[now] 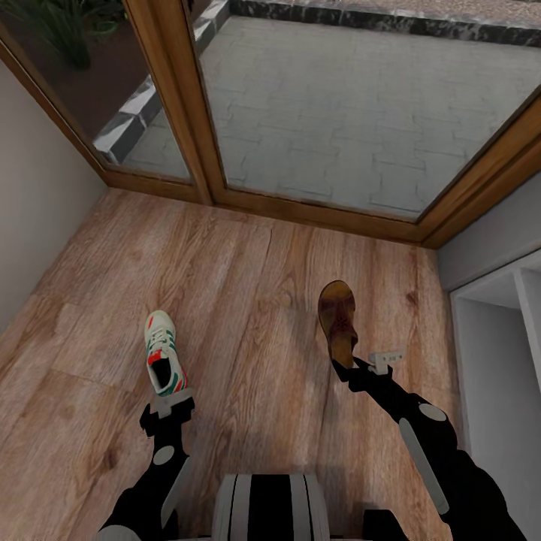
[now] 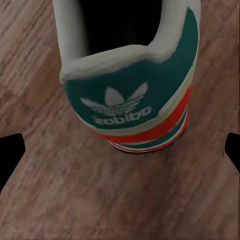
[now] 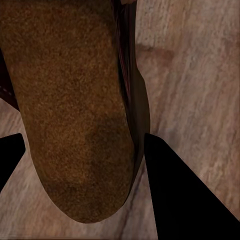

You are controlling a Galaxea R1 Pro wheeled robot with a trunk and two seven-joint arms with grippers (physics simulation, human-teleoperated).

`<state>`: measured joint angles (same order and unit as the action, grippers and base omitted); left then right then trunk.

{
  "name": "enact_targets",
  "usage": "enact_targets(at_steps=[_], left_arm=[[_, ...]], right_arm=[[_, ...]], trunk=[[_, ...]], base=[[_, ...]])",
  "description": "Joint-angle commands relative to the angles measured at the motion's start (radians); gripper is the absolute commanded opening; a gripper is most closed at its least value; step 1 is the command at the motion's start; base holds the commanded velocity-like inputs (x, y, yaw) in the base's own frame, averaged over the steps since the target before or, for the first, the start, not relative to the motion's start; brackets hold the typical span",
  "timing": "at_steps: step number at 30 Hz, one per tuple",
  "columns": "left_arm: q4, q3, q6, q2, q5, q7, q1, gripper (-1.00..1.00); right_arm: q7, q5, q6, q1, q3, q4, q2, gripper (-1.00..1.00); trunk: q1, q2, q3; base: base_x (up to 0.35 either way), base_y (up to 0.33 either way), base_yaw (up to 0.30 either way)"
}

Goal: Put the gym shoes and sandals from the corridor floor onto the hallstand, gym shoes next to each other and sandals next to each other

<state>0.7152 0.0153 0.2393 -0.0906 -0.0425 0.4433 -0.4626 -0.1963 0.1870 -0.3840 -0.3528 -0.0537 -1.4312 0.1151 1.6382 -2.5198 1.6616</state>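
The left gripper (image 1: 171,403) sits just behind the heel of a gym shoe (image 1: 164,353), low over the corridor floor (image 1: 248,300). In the left wrist view its two dark fingertips (image 2: 11,152) stand wide apart at either side, with the shoe's green heel tab (image 2: 125,95) centred between them but further out, so the jaws are spread and hold nothing. That lineup looks deliberate: the heel is the narrowest firm part of the shoe, and a straight approach from behind would let the fingers close across it.

The right gripper (image 1: 368,363) reaches to the heel end of a sandal (image 1: 337,321), which lies toe away from the robot. In the right wrist view, one dark finger (image 3: 172,190) lies against the sandal's outer edge and the other fingertip shows at the opposite side, with the tan footbed (image 3: 70,110) between them. The jaws straddle the heel, but whether they are already pressing on it cannot be told; the sandal appears to rest flat on the planks.

Both items lie mid-floor, well apart from each other, short of the glass doors (image 1: 338,113) at the corridor's end. The pale hallstand (image 1: 496,361) stands along the corridor's right edge, just beside the right arm, so the sandal probably has the shorter trip. Neither item is lifted yet.
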Motion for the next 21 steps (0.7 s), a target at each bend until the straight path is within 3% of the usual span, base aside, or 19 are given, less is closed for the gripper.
enact_targets(at_steps=[1, 21], left_arm=[[0.002, 0.0, 0.0, 0.0, 0.0, 0.0, -0.003, 1.0], [0.01, 0.0, 0.0, 0.0, 0.001, 0.0, -0.028, 1.0]], right_arm=[[0.0, 0.003, 0.0, 0.0, 0.0, 0.0, 0.0, -1.0], [0.0, 0.002, 0.0, 0.0, -0.001, 0.001, -0.001, -1.0]], trunk=[[0.0, 0.0, 0.0], [0.001, 0.0, 0.008]], base=[[0.0, 0.0, 0.0], [0.0, 0.0, 0.0]])
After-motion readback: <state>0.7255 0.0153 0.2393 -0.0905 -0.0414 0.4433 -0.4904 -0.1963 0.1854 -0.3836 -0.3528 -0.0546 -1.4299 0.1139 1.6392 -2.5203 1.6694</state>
